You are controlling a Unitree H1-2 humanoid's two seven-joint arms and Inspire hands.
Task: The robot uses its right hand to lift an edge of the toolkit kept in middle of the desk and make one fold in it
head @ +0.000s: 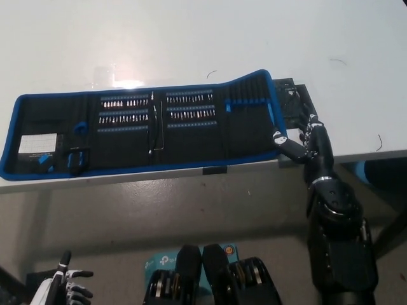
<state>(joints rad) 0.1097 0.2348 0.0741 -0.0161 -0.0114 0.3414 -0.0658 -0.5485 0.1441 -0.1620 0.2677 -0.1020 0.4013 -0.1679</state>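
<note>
a white desk [191, 38] fills the upper part of the head view, its near edge running across the middle, with grey floor below it. the toolkit [146, 127] lies opened flat along that near edge, in the middle of the desk: a long black roll with a blue border. rows of small bits [127, 101] sit in its middle panels, a thin metal tool [152, 130] lies upright between them, and a white card [33, 145] sits in the left panel. the right panel [254, 114] holds a row of long black tools, and its far right corner is raised a little off the desk.

the black right hand [299, 143] is at the toolkit's right end, at the near right corner by the desk edge. its thumb is at the blue border there and its fingers are just to the right of it; whether they grip the edge cannot be told from this angle. a small dark flat thing [294, 101] shows on the desk just past the toolkit's right end.

the white left hand [63, 286] rests low at the lower left, well apart from the desk, fingers spread and holding nothing.
</note>
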